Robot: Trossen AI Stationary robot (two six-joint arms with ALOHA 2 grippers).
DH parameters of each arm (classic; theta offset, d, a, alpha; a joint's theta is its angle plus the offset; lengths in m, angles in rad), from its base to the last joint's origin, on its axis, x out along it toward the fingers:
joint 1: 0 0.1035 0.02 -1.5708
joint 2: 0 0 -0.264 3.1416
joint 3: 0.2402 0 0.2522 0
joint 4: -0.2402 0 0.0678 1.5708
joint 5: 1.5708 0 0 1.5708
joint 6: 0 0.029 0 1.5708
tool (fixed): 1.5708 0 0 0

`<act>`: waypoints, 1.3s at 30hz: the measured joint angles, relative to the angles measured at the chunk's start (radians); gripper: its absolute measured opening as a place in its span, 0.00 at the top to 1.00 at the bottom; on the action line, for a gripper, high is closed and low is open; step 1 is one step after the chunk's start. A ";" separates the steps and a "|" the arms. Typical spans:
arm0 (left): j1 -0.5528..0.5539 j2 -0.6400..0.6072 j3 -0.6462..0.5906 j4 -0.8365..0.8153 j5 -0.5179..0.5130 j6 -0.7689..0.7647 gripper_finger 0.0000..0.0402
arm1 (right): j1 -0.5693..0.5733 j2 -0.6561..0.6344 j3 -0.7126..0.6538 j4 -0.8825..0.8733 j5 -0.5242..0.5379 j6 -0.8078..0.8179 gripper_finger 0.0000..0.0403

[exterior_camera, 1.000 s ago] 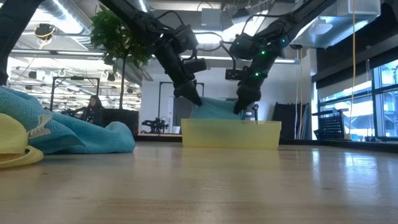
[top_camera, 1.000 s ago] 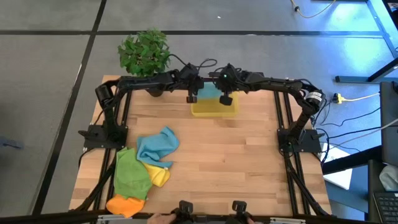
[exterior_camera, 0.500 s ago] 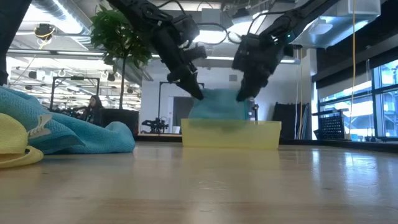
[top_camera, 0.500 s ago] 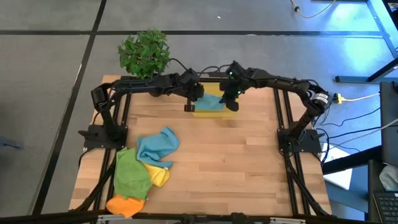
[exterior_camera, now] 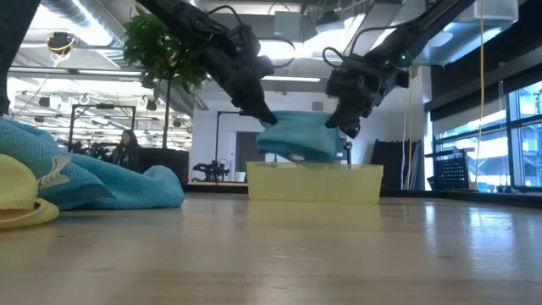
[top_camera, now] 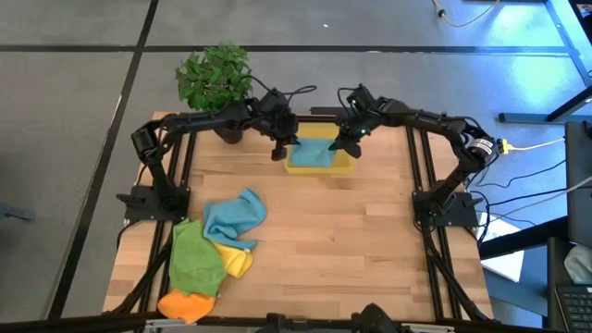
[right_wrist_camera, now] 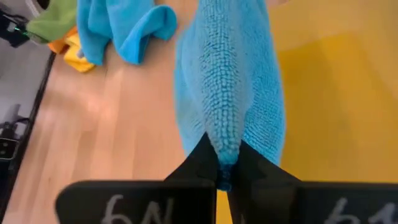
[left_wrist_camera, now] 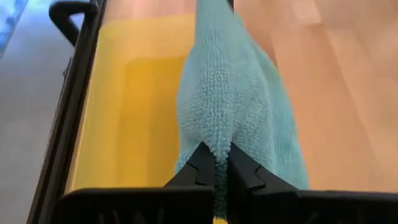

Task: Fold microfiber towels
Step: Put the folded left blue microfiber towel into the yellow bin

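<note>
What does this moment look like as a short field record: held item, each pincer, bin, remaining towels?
held item: teal towel, stretched between both pincers above the bin
left pincer: shut on one towel edge
right pincer: shut on the opposite edge
bin: yellow, at the table's far edge, below the towel
remaining towels: pile of blue, green, yellow and orange at the near left of the table
</note>
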 joint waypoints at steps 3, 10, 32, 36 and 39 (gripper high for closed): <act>-0.001 -0.001 0.000 0.001 0.033 -0.014 1.00 | 0.002 0.000 -0.028 0.014 -0.023 0.020 0.97; -0.014 0.005 0.000 -0.009 0.193 -0.055 1.00 | 0.001 0.001 -0.100 0.107 -0.195 0.076 0.97; -0.079 0.031 0.002 -0.129 0.462 -0.159 1.00 | 0.050 0.002 -0.157 0.071 -0.380 0.145 0.97; -0.052 0.087 0.002 -0.128 0.453 -0.177 1.00 | 0.056 0.002 -0.157 0.090 -0.230 0.212 0.97; -0.020 0.132 0.002 -0.121 0.453 -0.179 1.00 | 0.051 0.002 -0.157 0.095 -0.118 0.252 0.97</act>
